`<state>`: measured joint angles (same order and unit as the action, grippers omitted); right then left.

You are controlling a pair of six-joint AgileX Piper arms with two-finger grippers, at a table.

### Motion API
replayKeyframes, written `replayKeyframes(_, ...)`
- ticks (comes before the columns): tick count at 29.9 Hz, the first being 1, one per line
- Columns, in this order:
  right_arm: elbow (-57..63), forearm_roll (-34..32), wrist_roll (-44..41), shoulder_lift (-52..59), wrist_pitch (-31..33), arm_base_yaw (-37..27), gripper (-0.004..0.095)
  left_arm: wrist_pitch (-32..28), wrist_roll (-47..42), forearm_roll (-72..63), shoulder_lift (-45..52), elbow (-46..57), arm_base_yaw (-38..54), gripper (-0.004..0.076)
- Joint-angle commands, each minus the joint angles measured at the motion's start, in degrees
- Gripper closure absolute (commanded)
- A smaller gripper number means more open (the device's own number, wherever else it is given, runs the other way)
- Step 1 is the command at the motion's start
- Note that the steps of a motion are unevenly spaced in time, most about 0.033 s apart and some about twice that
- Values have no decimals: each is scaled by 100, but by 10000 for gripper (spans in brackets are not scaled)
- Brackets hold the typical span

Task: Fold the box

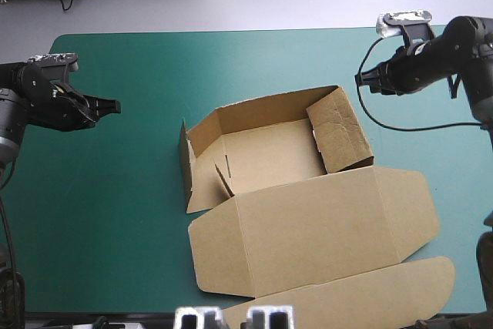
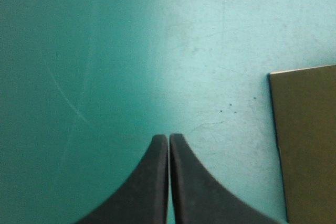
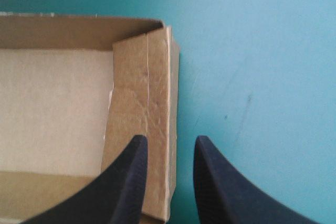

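Observation:
The brown box (image 1: 269,152) lies mid-table as an open tray. Its back and left walls are raised, its right wall flap (image 1: 339,129) leans inward, and the lid (image 1: 316,229) lies flat toward the near edge. My left gripper (image 1: 115,104) hovers left of the box, well apart from it, shut and empty. In the left wrist view that gripper (image 2: 168,139) is over bare cover, with a box edge (image 2: 307,140) off to one side. My right gripper (image 1: 360,80) hangs beyond the box's far right corner. In the right wrist view it (image 3: 169,142) is open above the right wall flap (image 3: 142,93), holding nothing.
The teal-green cover (image 1: 115,213) shows bare to the left of the box and along the far edge. The lid's long tuck flap (image 1: 370,290) reaches the table's near edge at the right.

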<state>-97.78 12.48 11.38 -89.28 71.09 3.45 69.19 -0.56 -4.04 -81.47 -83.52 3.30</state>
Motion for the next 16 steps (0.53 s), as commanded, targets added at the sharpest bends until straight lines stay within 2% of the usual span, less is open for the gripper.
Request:
replayKeyframes(1,623,106,137,607,18,13,632,-135,56,-250,154,-140,-1,729)
replayKeyframes(5,1059,199,505,551,-397,13,630,-106,56,-347,154,-140,-1,729)
replayKeyframes(16,1070,794,1309,-649,-362,13,630,-75,125,-719,154,-140,-1,734)
